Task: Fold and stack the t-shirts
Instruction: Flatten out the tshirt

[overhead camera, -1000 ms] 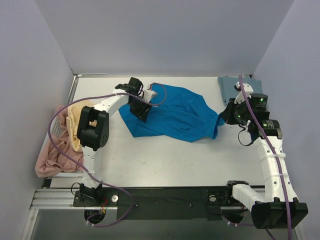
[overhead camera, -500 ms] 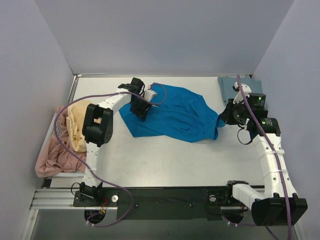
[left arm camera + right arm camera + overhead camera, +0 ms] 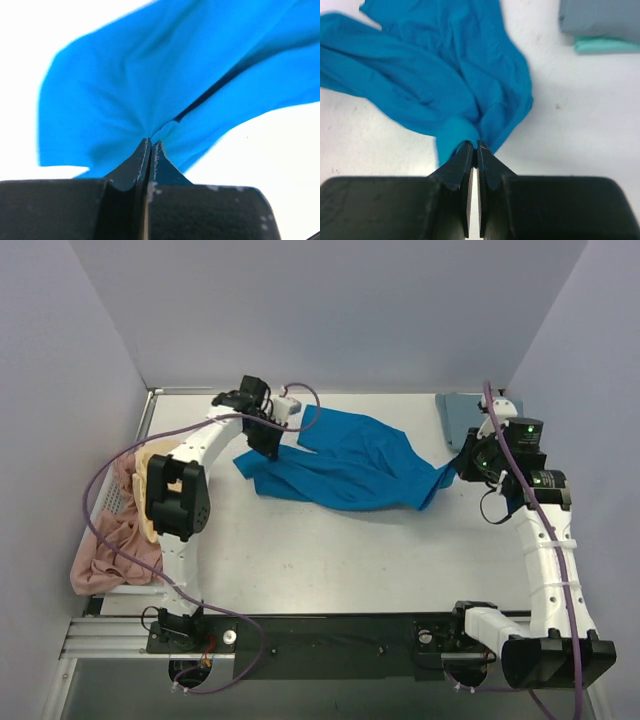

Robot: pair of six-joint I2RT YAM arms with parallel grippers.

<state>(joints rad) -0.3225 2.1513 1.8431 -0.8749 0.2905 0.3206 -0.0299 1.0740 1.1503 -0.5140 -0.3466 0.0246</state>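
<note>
A bright blue t-shirt lies stretched and crumpled across the middle of the table. My left gripper is shut on its left edge, with cloth bunched at the tips. My right gripper is shut on the shirt's right end, where blue cloth gathers at the jaws. A folded dull teal t-shirt rests in the far right corner and shows in the right wrist view as a folded stack. Pale yellow-orange and dusty pink shirts lie heaped at the left.
Grey walls close in the table on the left, back and right. The heap of shirts lies in a white basket at the table's left. A purple cable loops from the left arm. The black base rail runs along the near edge.
My left gripper has shut on the blue shirt's left edge and pulled it left and back. The right gripper has drawn its end slightly right, so the shirt lies more stretched out.
</note>
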